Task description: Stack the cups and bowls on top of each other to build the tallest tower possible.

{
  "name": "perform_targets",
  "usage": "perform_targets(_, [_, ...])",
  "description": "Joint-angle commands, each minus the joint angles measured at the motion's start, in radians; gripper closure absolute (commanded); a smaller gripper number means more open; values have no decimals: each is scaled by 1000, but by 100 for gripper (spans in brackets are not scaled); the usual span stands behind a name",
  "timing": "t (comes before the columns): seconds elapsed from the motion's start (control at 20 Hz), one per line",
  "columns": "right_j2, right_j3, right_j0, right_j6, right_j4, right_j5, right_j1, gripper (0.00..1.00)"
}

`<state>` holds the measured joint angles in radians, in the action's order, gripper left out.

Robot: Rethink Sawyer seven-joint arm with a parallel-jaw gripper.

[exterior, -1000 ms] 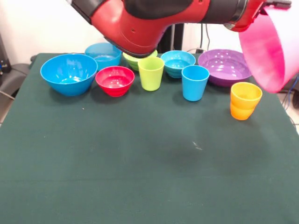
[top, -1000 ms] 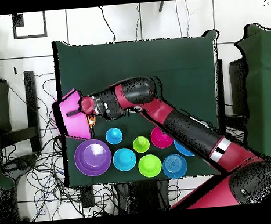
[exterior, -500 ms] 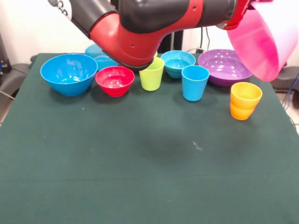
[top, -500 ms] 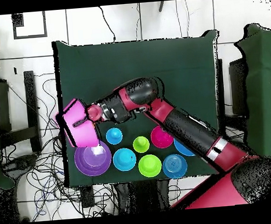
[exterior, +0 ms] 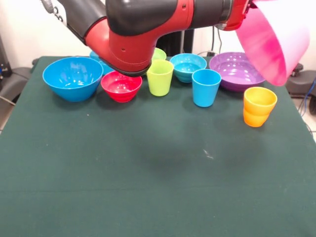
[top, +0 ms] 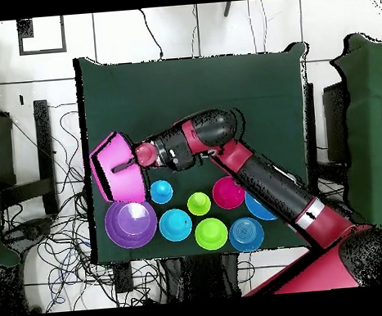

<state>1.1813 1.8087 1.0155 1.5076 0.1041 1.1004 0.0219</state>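
My gripper (top: 130,160) is shut on the rim of the huge pink bowl (exterior: 271,42), which hangs tilted in the air above the orange cup (exterior: 258,106). In the overhead view the pink bowl (top: 117,170) hides that cup and overlaps the purple bowl (top: 131,223). On the table stand the purple bowl (exterior: 239,70), light blue cup (exterior: 206,87), cyan bowl (exterior: 187,66), lime green cup (exterior: 160,77), red bowl (exterior: 121,85) and large blue bowl (exterior: 72,77). A lime green bowl (top: 211,234) and a small blue bowl (top: 246,234) sit behind them, mostly hidden by the arm in the front view.
The red arm (exterior: 143,29) stretches across above the row of cups and bowls. The green cloth (exterior: 148,173) covers the table. Cables lie on the floor around the table (top: 69,240).
The arm has carried the pink bowl inward from the table's side edge, over the orange cup and toward the purple bowl. The cups and bowls on the table have not moved.
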Motion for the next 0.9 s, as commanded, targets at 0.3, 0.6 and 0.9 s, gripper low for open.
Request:
perform_targets(0.3, [76, -95, 1, -197, -50, -73, -82, 100])
perform_targets(0.6, [92, -108, 29, -223, -56, -14, -118, 100])
perform_targets(0.9, [122, -96, 68, -234, -70, -14, -163, 100])
